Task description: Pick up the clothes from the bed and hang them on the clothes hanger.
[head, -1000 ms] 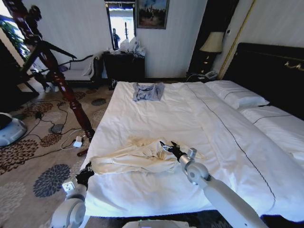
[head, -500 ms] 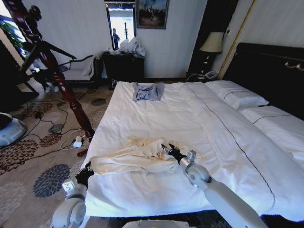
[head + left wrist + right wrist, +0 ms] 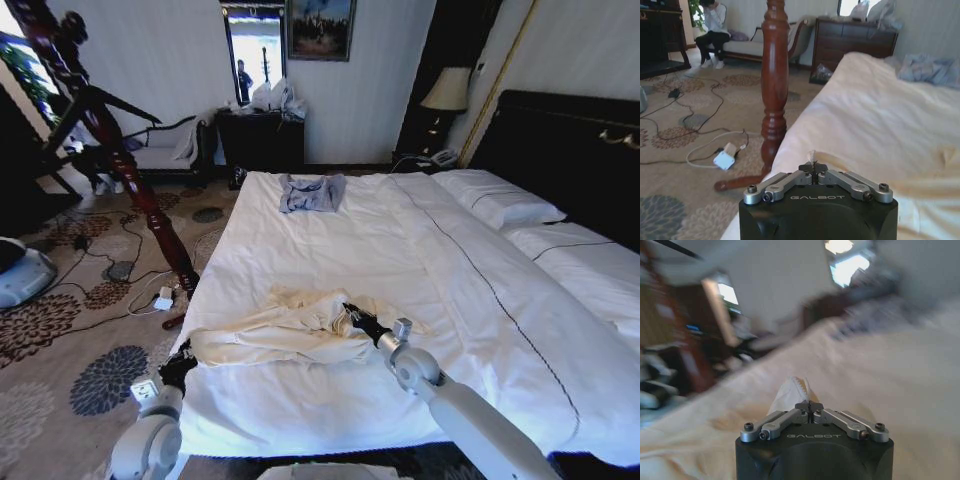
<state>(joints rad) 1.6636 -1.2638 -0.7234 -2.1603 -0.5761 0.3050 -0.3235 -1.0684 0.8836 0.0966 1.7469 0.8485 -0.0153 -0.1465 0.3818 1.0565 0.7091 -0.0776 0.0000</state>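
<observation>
The left end effector (image 3: 180,368) sits low at the near corner of the wide white-sheeted bed (image 3: 330,230), fingers pressed together, beside the cream long-sleeved garment (image 3: 285,330) crumpled on the near sheet. The right end effector (image 3: 352,314) is closing on a fold of it. The dark red-brown turned-wood coat stand (image 3: 120,170) rises on the carpet to the left.

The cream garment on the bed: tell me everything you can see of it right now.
The cream garment is a soft, pale-yellow, long-sleeved piece lying crumpled near the foot edge of the white bed, spread toward the robot's left. The right gripper is closing on a fold at its middle. The left gripper sits shut by its left end with a scrap of fabric at its tips.
</observation>
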